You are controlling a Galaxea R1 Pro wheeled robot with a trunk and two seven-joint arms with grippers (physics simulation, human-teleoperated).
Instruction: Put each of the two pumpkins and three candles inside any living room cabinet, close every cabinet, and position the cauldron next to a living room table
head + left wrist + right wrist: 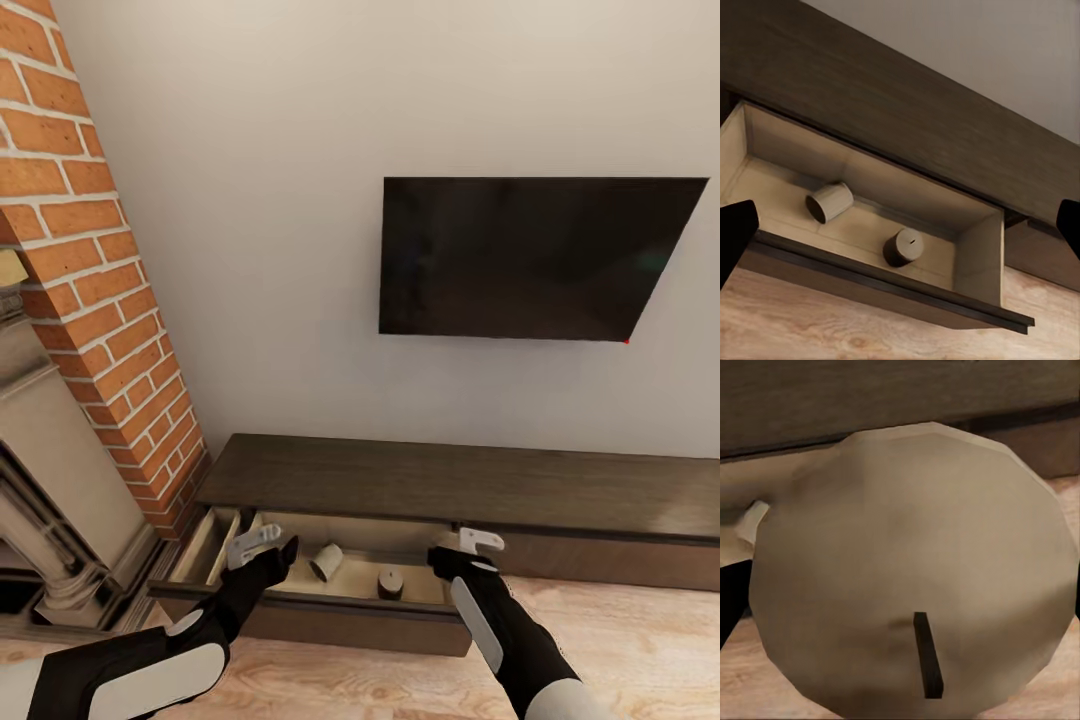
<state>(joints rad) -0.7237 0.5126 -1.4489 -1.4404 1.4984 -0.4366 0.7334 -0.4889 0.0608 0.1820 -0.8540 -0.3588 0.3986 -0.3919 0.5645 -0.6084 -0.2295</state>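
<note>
Dark-brown cabinet (450, 480) is seen with its left drawer (300, 575) pulled open; two candles are already inside on the pale tan floor, one lying on its side (325, 562), one upright (390, 582). A third candle (915, 592) is held at the right gripper (478, 548), its wick end facing the right wrist camera, poised at the drawer's right end above the open interior. Left gripper (262, 545) hovers over the drawer's left part, fingers spread wide, nothing held. Judged progress: two of three candles stowed, third about to be dropped in. Left to do, as far as can be told: release of this candle, both pumpkins, drawer closing, cauldron placement; none of those items is in view here.
</note>
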